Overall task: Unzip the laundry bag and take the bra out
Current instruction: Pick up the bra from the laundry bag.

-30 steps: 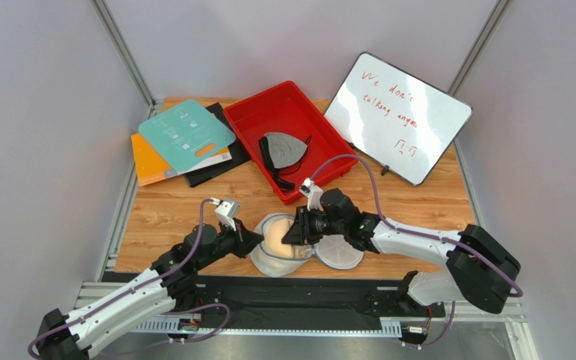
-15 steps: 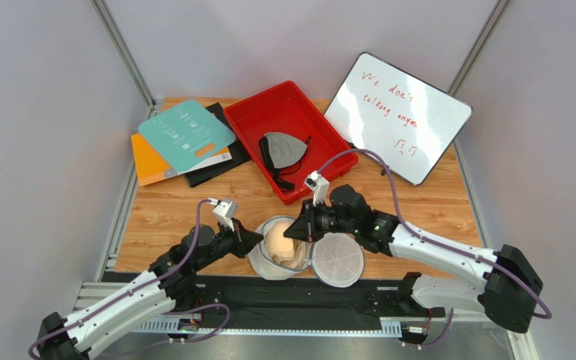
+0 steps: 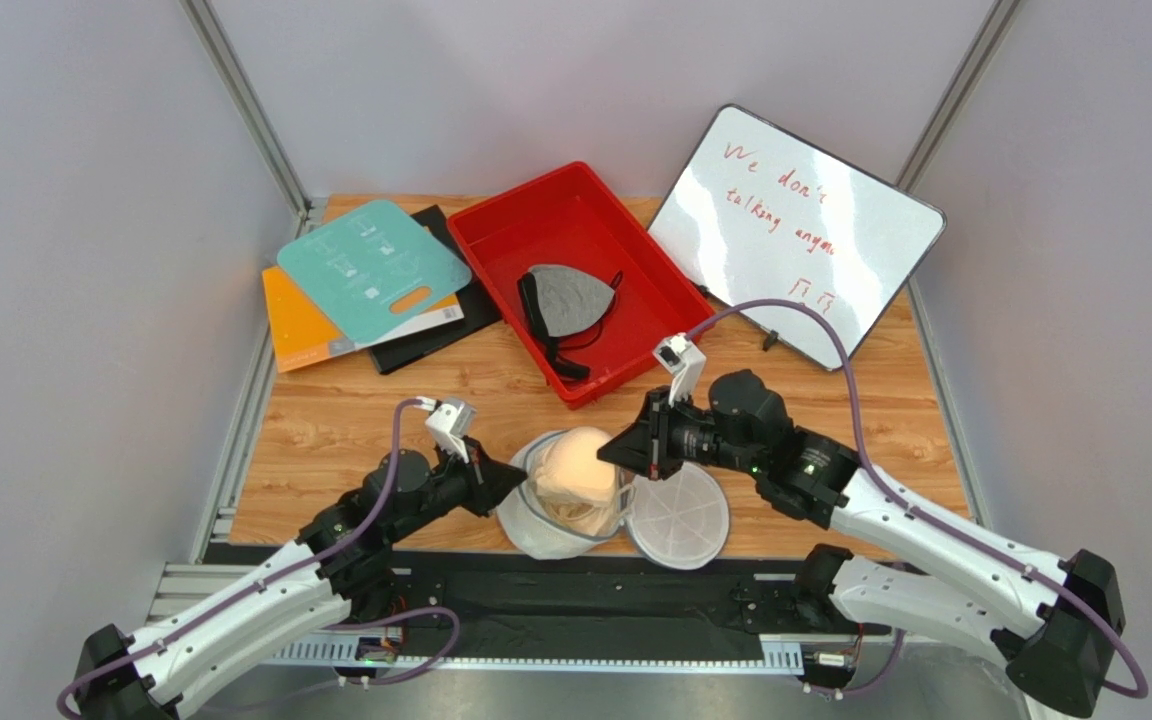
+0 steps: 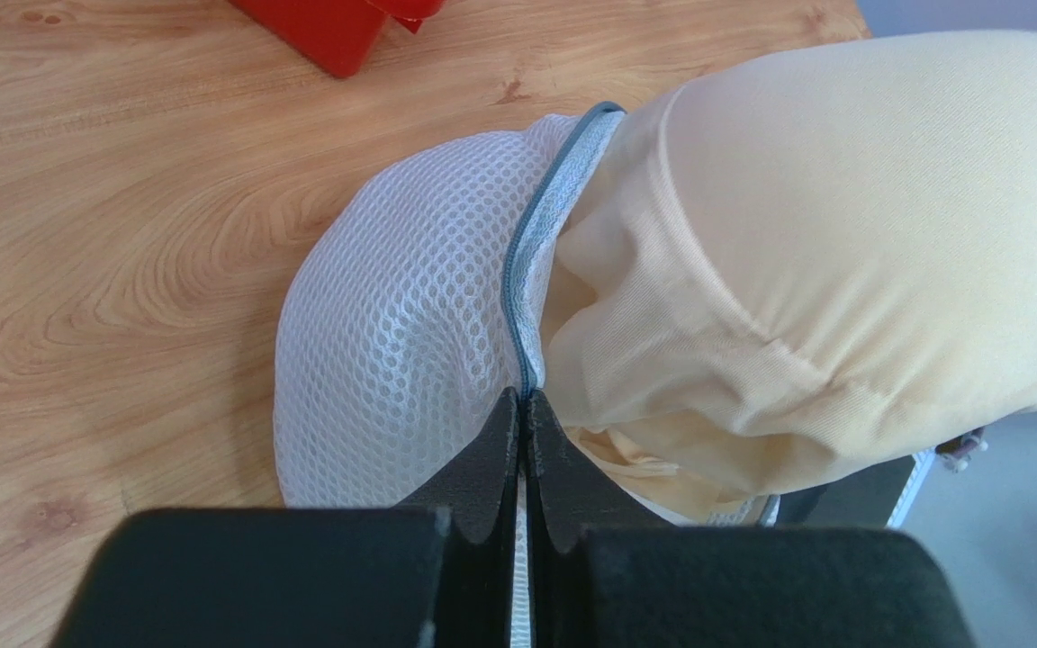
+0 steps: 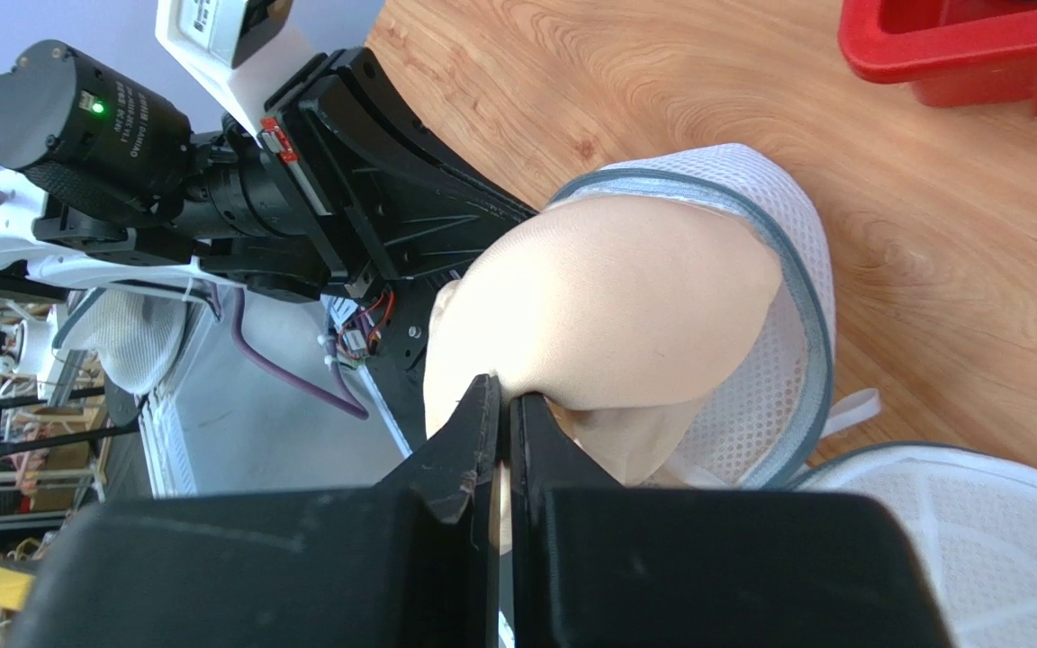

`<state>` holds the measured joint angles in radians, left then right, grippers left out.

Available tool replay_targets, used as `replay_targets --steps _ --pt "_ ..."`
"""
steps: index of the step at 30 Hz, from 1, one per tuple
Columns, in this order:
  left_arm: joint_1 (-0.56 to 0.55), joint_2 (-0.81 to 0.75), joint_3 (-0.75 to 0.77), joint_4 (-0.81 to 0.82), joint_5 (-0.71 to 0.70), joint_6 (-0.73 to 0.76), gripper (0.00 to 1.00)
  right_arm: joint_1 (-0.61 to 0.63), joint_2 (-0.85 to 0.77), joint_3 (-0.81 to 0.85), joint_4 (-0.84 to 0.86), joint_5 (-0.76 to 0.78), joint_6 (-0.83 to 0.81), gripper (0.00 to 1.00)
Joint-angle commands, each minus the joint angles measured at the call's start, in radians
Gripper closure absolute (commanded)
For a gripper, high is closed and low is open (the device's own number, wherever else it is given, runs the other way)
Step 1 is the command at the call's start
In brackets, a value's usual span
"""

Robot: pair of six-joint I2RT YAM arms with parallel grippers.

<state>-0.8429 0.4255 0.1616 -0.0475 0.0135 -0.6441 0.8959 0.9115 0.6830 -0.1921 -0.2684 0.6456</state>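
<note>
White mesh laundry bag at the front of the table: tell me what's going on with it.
The round white mesh laundry bag lies unzipped. The left gripper pinches its grey zipper rim, while the right gripper is shut on the soft beige bra, which bulges partly out of the bag.

The laundry bag [image 3: 534, 522] sits at the desk's [image 3: 342, 420] near edge, its opened flap [image 3: 675, 518] flat just to its right; the bra [image 3: 579, 462] bulges up out of it. The left gripper [image 3: 515, 480] pinches the bag's left rim in its jaws — the right gripper [image 3: 612, 450], reaching from the right, pinches the bra. Behind stands a tray [image 3: 560, 225] holding a grey and black item [image 3: 564, 297], with a stack of boards [image 3: 364, 278] to its left and a whiteboard [image 3: 793, 233] to its right.
</note>
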Motion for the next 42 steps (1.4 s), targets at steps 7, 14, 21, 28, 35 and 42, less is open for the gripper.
replay_targets --steps 7,14,21,28,35,42 --pt "0.002 -0.011 0.023 -0.025 -0.01 0.003 1.0 -0.035 -0.135 0.09 -0.121 0.066 -0.06 1.0" --pt "0.002 -0.01 0.023 -0.029 -0.012 0.004 1.0 -0.046 -0.201 0.139 -0.188 0.112 -0.086 1.0" --pt "0.002 -0.011 0.024 -0.035 -0.009 0.006 1.0 -0.069 -0.244 0.216 -0.303 0.187 -0.153 1.0" --pt "0.002 -0.008 0.024 -0.032 -0.007 0.008 1.0 -0.139 -0.217 0.312 -0.382 0.228 -0.231 1.0" --pt "0.004 -0.01 0.029 -0.032 -0.009 0.012 1.0 -0.229 -0.131 0.473 -0.386 0.181 -0.303 1.0" --pt "0.002 -0.007 0.029 -0.031 -0.01 0.017 1.0 -0.275 0.016 0.69 -0.376 0.144 -0.394 1.0"
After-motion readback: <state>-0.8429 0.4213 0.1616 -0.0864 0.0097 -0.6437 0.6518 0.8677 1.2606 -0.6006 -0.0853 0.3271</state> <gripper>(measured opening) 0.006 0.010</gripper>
